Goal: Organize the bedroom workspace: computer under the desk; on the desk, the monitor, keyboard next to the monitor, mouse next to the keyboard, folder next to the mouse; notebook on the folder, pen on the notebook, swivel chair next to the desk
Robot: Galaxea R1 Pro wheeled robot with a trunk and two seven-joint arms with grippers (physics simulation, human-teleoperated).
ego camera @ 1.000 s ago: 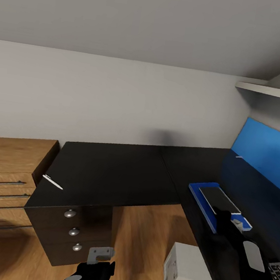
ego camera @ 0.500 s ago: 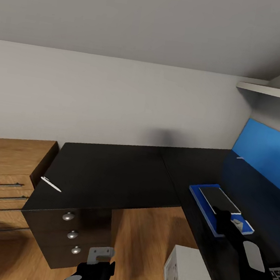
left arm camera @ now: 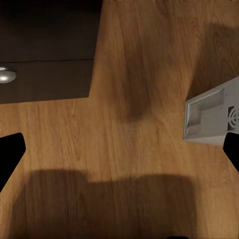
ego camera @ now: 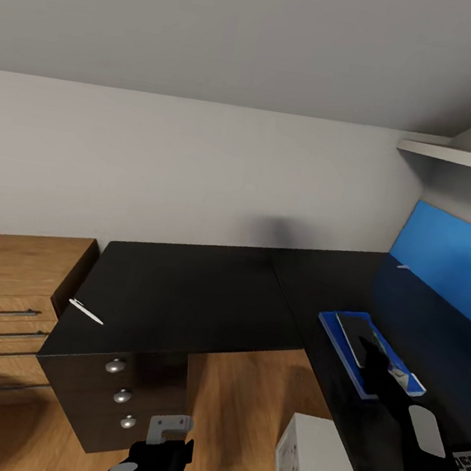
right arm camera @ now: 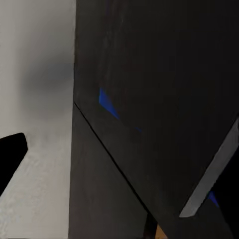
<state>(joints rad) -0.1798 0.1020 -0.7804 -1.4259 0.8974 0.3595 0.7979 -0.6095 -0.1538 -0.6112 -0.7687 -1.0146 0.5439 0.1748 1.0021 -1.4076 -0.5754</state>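
The black desk [ego camera: 190, 289] bends in an L along the walls. On its right wing the blue folder [ego camera: 341, 334] lies flat with the dark grey notebook [ego camera: 353, 329] on top. My right gripper [ego camera: 373, 362] hovers over the notebook's near end, open; in the right wrist view one dark fingertip [right arm camera: 10, 154] and the notebook's pale edge [right arm camera: 209, 174] show. The white pen [ego camera: 86, 311] lies at the desk's left front corner. The white computer [ego camera: 315, 462] stands on the floor beside the desk. A keyboard corner [ego camera: 464, 464] shows at the right edge. My left gripper [ego camera: 157, 454] hangs open and low over the floor.
A wood dresser [ego camera: 2, 284] adjoins the desk on the left. Black drawers with silver knobs [ego camera: 123, 396] sit under the desk's left end. A blue back panel [ego camera: 451, 260] and a white shelf [ego camera: 459, 154] are on the right. The wood floor [left arm camera: 124, 149] is open between drawers and computer [left arm camera: 211, 119].
The notebook under my right gripper now lies differently, with blue folder showing to its right. The view shifted slightly. The left arm and the pen stay where they were.
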